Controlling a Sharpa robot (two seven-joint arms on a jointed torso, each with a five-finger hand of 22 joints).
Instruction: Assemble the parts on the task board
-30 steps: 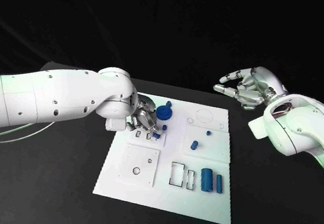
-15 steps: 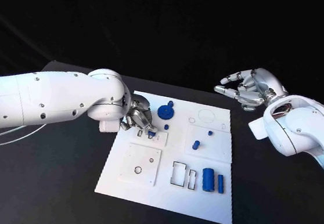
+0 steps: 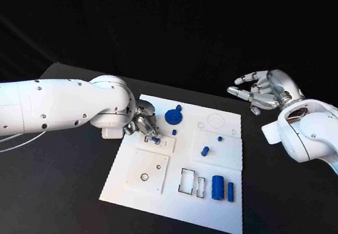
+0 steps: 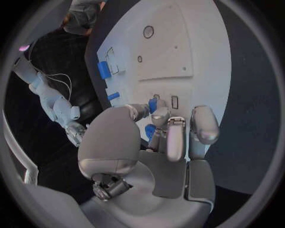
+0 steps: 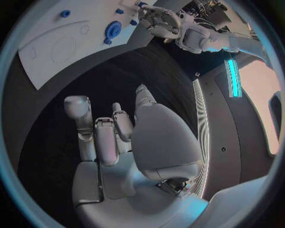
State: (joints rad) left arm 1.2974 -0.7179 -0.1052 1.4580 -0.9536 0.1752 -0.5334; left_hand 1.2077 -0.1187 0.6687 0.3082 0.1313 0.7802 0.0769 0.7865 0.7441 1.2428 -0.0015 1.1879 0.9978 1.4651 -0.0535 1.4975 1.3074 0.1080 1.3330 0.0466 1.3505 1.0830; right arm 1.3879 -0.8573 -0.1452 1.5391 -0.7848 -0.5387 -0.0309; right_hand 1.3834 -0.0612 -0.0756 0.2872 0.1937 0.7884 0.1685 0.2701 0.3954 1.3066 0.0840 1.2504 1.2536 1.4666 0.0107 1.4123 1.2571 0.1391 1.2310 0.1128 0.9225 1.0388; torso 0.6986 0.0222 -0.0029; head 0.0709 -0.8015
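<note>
Pinched at the tips of the left hand is a small blue part, held just over the slotted plate near the task board's left edge; a second small blue piece is seen close under the fingers, though whether it is also gripped cannot be told. A slip is judged the main risk: the part is small and caught only at the fingertips, so a slight tilt against the slot's edge could jam it or flick it off the board. Nearer the board's far edge a round blue part stands close enough to be knocked. Well clear of the board, off its far right corner, the right hand is raised with fingers loosely curled and nothing held.
</note>
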